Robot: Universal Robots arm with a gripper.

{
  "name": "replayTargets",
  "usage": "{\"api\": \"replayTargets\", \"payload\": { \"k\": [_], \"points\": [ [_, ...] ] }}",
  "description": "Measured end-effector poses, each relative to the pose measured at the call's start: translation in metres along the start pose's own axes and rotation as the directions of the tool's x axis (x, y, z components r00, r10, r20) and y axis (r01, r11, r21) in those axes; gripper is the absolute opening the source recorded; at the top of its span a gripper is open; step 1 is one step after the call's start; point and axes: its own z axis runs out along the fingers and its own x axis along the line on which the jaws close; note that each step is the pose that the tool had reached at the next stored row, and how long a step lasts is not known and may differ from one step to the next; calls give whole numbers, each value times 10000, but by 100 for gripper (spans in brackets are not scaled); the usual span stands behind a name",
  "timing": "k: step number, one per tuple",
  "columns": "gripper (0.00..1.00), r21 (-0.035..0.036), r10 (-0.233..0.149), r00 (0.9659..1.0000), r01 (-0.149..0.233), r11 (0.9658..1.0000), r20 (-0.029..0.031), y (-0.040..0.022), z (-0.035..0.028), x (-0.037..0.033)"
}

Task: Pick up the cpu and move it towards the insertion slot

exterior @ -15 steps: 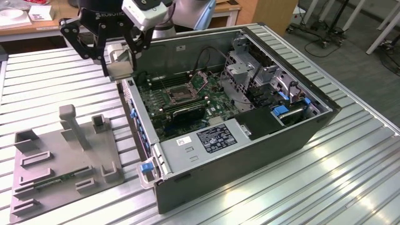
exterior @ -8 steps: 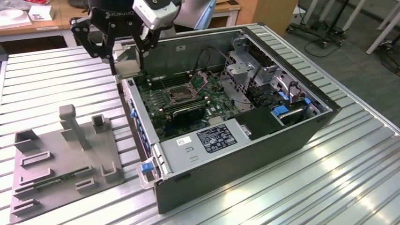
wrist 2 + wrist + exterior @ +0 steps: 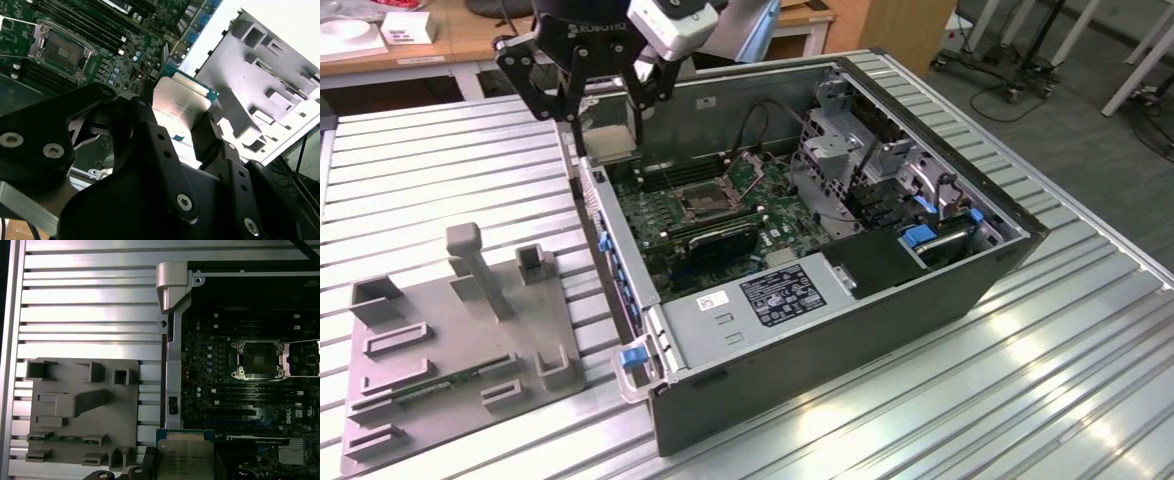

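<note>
While your gripper [image 3: 616, 118] hangs above the rim of the open computer case [image 3: 881, 300], its fingers [image 3: 150, 130] are clamped on the cpu [image 3: 181, 111], which is lifted clear of the grey tray [image 3: 447, 345]. In both wrist views you see the chip's pale face [image 3: 185, 459] held between the black fingers. You find the insertion slot [image 3: 700, 200] on the green motherboard [image 3: 654, 235], well apart from the cpu. The tray lies on the slatted tabletop [image 3: 440, 160] beside the case.

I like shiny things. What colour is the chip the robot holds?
The cpu is pale silver with a green rim, best seen in the first wrist view.
</note>
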Motion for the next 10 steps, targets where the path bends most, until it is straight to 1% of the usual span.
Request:
{"api": "replayTargets", "payload": {
  "k": [10],
  "points": [
    [54, 0, 0, 10000, 0, 10000, 0, -3, 4, -188]
  ]
}}
